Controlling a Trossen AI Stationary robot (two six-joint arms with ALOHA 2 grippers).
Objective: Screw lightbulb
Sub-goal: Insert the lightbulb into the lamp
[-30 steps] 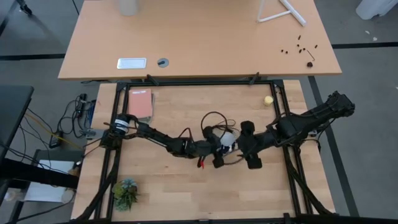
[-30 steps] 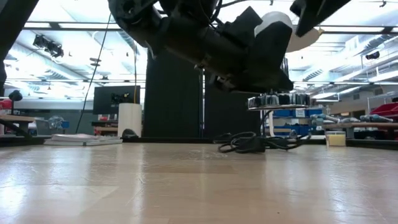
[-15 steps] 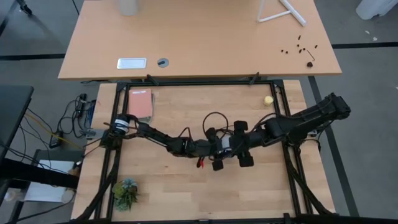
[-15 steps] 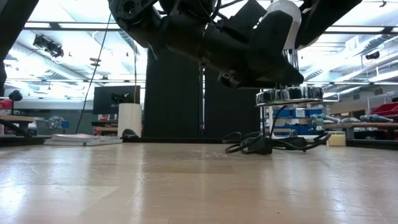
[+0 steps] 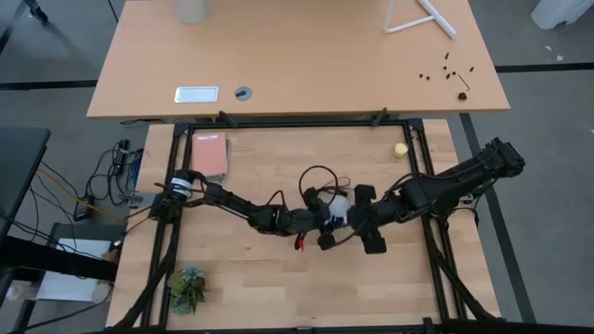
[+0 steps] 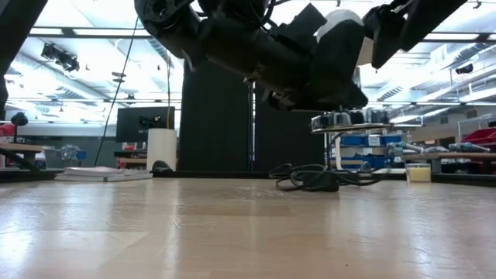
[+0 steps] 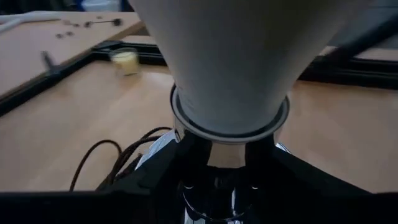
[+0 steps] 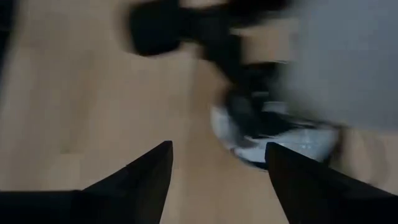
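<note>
Lightbulb (image 5: 340,206) is seated base-down in socket disc (image 6: 346,121), held above table mid-air | left gripper (image 5: 325,223) is clamped on socket | right gripper (image 5: 367,218) is spread beside lightbulb | glass judged light, slippery, fragile; best gripped gently around globe.

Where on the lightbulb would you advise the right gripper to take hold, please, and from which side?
Probably on the lightbulb's round white globe, coming from the right gripper's own side. The left gripper holds the silver socket where the bulb's narrow end sits, so only the wide globe shows free. The right gripper is open beside it.
</note>
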